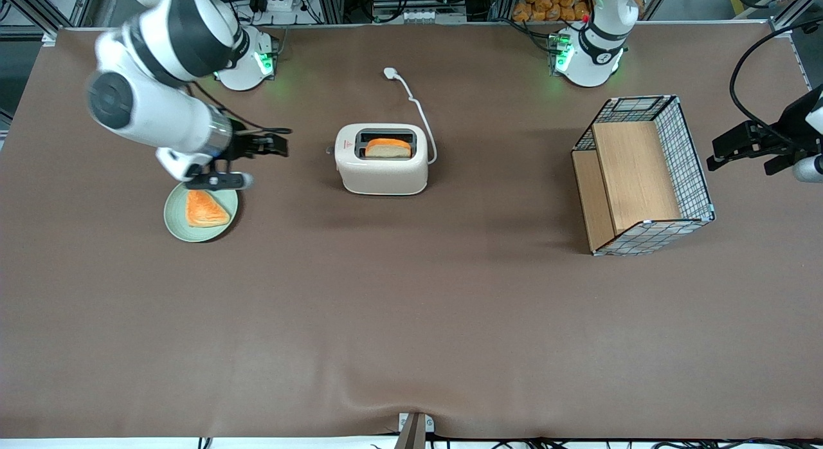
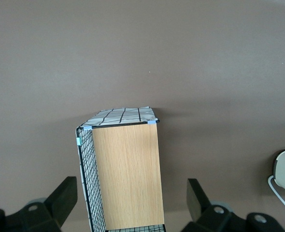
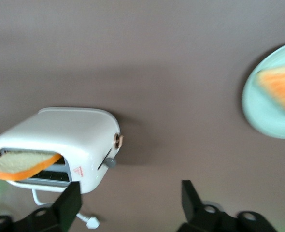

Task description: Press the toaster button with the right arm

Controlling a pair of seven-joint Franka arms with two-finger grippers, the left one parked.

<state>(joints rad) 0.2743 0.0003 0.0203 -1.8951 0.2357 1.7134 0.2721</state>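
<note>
Grey toaster button shows — gripper open, apart, fingertips in view.

Clock bearings taken in the front view, 12 o'clock pointing away from the camera.

- Toaster: on the desk, mid-width.
- Bread slice: in the toaster's slot.
- Toaster button: on the toaster's narrow end, at its 9 o'clock.
- End effector: above the desk at the toaster's 9 o'clock, apart from the button.
- Plate: toaster's 8 o'clock, carrying a toast piece.
- Plug: toaster's 12 o'clock.
- Wire basket: toaster's 3 o'clock, toward the parked arm's end.
</note>
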